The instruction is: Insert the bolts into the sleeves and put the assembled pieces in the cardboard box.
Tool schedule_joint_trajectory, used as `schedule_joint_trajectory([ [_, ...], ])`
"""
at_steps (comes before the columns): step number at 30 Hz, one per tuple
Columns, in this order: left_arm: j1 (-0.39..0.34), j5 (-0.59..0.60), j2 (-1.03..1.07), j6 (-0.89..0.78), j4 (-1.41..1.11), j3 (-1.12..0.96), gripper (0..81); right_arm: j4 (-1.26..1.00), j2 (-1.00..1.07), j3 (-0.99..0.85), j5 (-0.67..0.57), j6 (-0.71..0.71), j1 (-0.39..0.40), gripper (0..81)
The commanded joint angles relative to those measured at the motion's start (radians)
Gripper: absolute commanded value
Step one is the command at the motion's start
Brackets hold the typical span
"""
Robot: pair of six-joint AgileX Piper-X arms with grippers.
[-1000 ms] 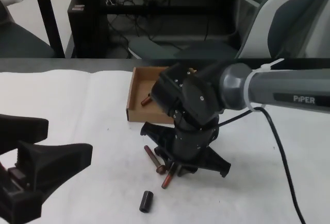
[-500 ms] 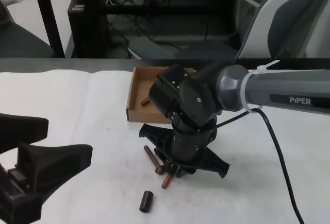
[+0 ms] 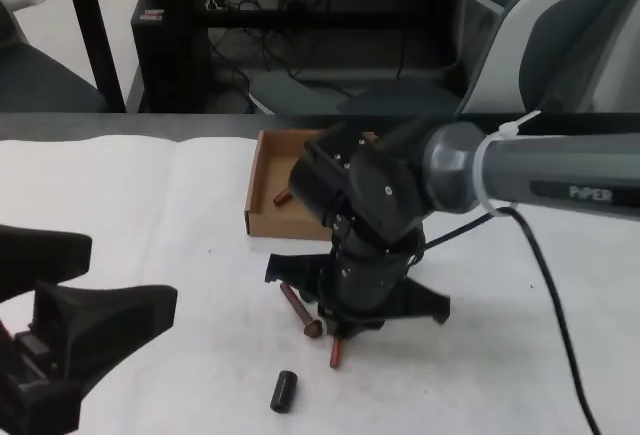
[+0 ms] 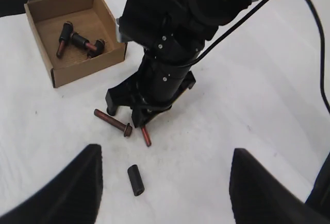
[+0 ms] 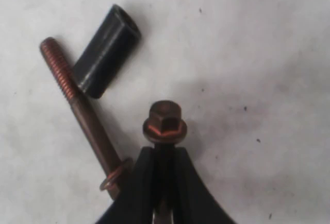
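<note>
The right arm [image 3: 520,180] hung low over the middle of the surface [image 3: 150,215], barring the straight way to the cardboard box [image 3: 262,180] behind it. Just beside the right gripper [image 5: 163,154], clamped on its held bolt [image 5: 165,123], lay a loose bolt [image 3: 296,307]. A sleeve [image 3: 284,391] lay apart, on the near side. Left of them ran bare surface, under the wide-spread left gripper [image 4: 166,152].

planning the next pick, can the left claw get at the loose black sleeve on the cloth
Probably yes: the sleeve lies alone before the open left claw, clear of the right arm.
</note>
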Motion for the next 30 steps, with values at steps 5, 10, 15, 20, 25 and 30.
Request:
schedule_joint_trajectory([
  [5, -0.005, -0.026, 0.027, 0.002, 0.042, -0.003, 70.0, 0.016, -0.154, 0.001, 0.036, -0.238, 0.004, 0.6],
  [10, -0.005, -0.021, 0.078, -0.025, 0.058, -0.003, 70.0, 0.019, -0.262, 0.061, 0.021, -0.305, 0.004, 0.6],
  [15, -0.005, -0.018, 0.148, -0.092, 0.058, -0.003, 70.0, -0.035, -0.414, 0.202, 0.018, -0.32, 0.004, 0.6],
  [20, -0.008, -0.018, 0.221, -0.16, 0.058, -0.003, 59.8, -0.072, -0.589, 0.354, -0.011, -0.32, 0.004, 0.6],
  [25, -0.026, -0.043, 0.341, -0.239, 0.058, -0.053, 45.6, -0.072, -0.755, 0.475, -0.039, -0.32, 0.004, 0.6],
  [30, -0.096, -0.105, 0.519, -0.29, 0.058, -0.15, 45.6, -0.072, -0.871, 0.526, -0.047, -0.32, 0.004, 0.6],
])
